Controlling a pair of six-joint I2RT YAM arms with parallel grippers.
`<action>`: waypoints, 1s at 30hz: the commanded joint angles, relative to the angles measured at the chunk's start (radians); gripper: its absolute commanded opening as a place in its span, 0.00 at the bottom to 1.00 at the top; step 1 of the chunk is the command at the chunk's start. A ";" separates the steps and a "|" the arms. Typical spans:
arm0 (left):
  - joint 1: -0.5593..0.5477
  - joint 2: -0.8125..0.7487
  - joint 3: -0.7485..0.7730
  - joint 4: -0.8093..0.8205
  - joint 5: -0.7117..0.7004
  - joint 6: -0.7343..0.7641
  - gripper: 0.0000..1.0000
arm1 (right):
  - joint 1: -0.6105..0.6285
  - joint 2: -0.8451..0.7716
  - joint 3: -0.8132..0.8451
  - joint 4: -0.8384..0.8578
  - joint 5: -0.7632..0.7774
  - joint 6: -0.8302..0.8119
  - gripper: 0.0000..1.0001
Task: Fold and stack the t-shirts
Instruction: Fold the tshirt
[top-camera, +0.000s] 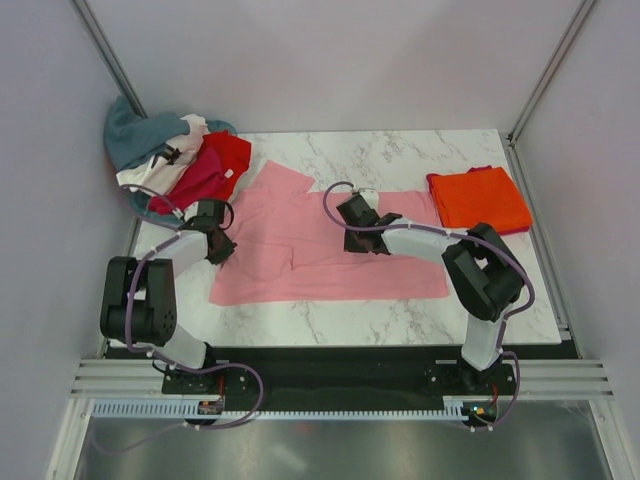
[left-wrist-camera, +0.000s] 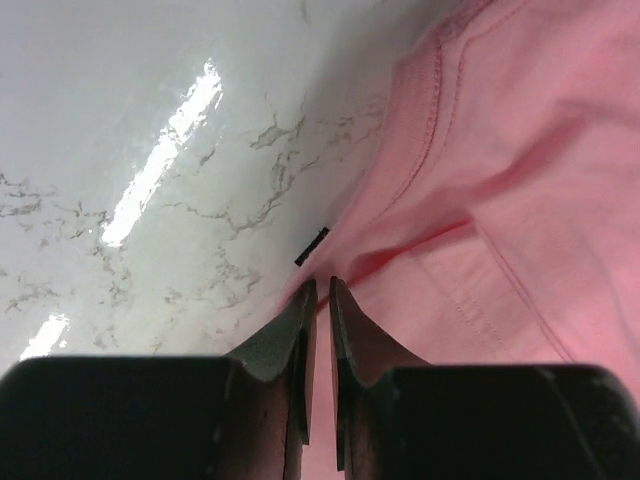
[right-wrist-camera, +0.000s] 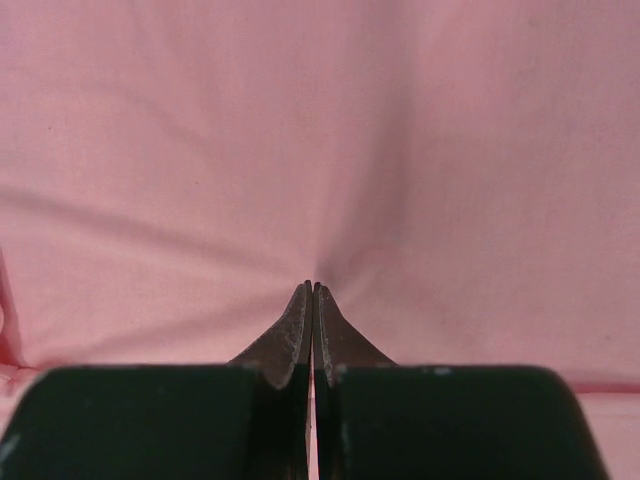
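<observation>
Right wrist: right tool (right-wrist-camera: 313, 288) pinches pink t-shirt (right-wrist-camera: 320, 130), puckered | left wrist: left tool (left-wrist-camera: 320, 288) narrow, perhaps gripping hem

A white, grey-veined marble desk (top-camera: 400, 158) sits between plain pale lavender walls (top-camera: 330, 60) with slanted metal corner posts (top-camera: 549, 68), bright light streaks (left-wrist-camera: 160, 165) glaring on its glossy surface.

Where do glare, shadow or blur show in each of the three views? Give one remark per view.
Left wrist: bright glare streaks on the marble table, and the left gripper close to the lens looks dark and soft. Right wrist: no glare; the light pink t-shirt is evenly lit, with shaded creases meeting the right gripper. Top external: even light, no glare, sharp throughout.
</observation>
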 joint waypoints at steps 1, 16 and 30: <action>0.020 -0.042 -0.023 0.036 -0.014 -0.048 0.16 | 0.001 -0.050 -0.003 0.005 -0.002 0.001 0.00; 0.149 -0.009 -0.011 0.072 -0.010 -0.060 0.08 | 0.237 0.008 0.161 0.001 -0.103 -0.004 0.00; 0.103 -0.241 -0.103 0.062 -0.003 -0.103 0.14 | 0.104 -0.280 -0.122 -0.088 0.079 0.016 0.00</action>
